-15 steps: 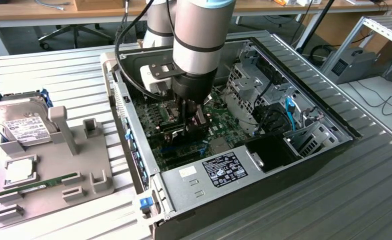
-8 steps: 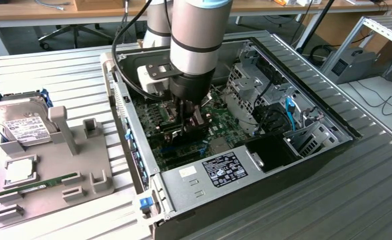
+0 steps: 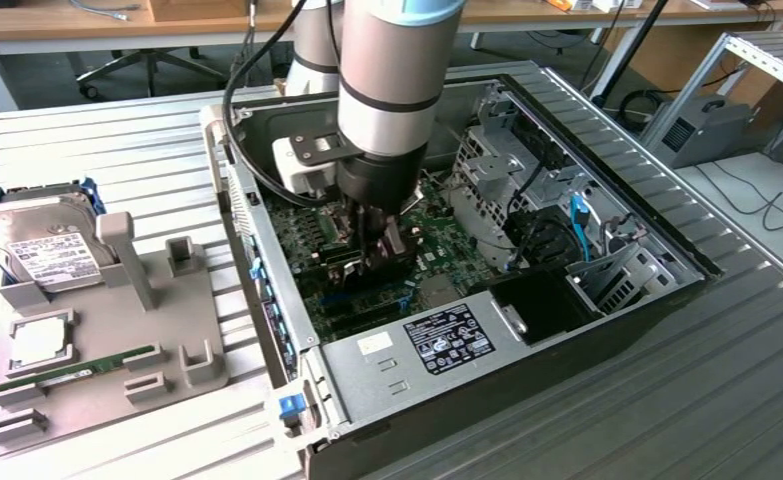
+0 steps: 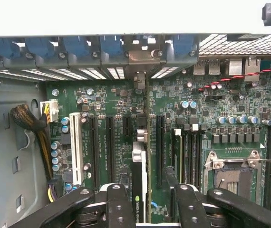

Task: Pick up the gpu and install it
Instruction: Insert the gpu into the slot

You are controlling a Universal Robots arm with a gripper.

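Gripper [image 4: 147,199] fingers stand open around the gpu [image 4: 139,190] edge-on (bracket toward the rear slot covers [image 4: 102,52]), its long axis lined along the motherboard [image 4: 173,109] slot beneath.

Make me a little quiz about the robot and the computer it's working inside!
1. True or false: the gpu stands on edge over the motherboard, between the gripper fingers.
2. In the exterior view, which lies on the grey holder outside the computer case?
A. the hard drive
B. a keyboard
C. a fan
3. Fill in: the memory stick on the holder is coloured ____.

Key: 1 true; 2 A; 3 green.
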